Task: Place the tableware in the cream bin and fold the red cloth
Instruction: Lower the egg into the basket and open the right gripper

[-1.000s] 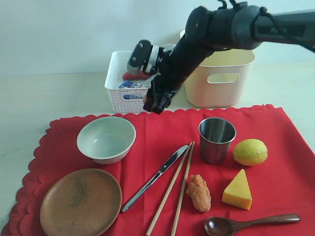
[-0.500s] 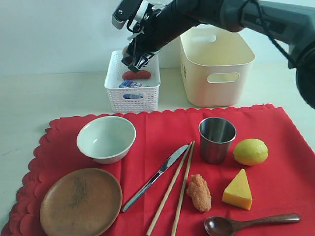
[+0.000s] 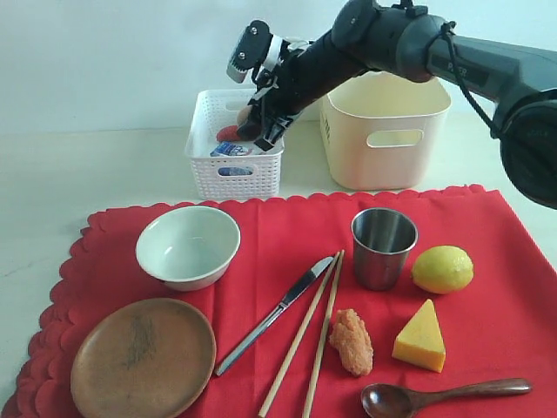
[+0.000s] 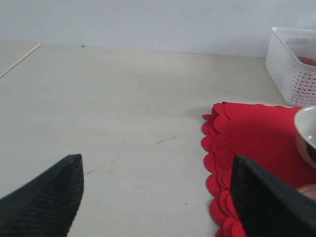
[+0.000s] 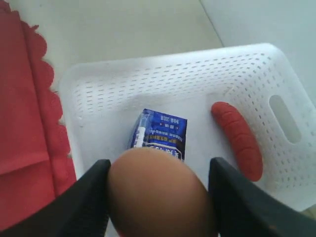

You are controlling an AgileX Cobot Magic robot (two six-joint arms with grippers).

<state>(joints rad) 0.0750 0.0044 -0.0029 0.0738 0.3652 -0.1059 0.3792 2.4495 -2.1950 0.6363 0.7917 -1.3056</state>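
Exterior: right gripper [image 3: 252,122] holds egg [image 3: 244,116] above white basket [image 3: 235,178]. Cream bin [image 3: 387,148] just beside basket, red cloth [image 3: 287,231] with bowl [image 3: 187,246] in front of it.
Left wrist: left gripper [image 4: 158,197] wide, empty.
Right wrist: lower the egg into the basket, clear of carton [image 5: 160,133], before releasing.

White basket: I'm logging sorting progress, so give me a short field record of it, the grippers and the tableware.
Right gripper: shut on egg, over white basket
Basket contents: carton, sausage
Left gripper: open, empty, beside red cloth edge
Tableware on cloth: bowl, plate, cup, knife, chopsticks, spoon
Cream bin: no tableware visible inside
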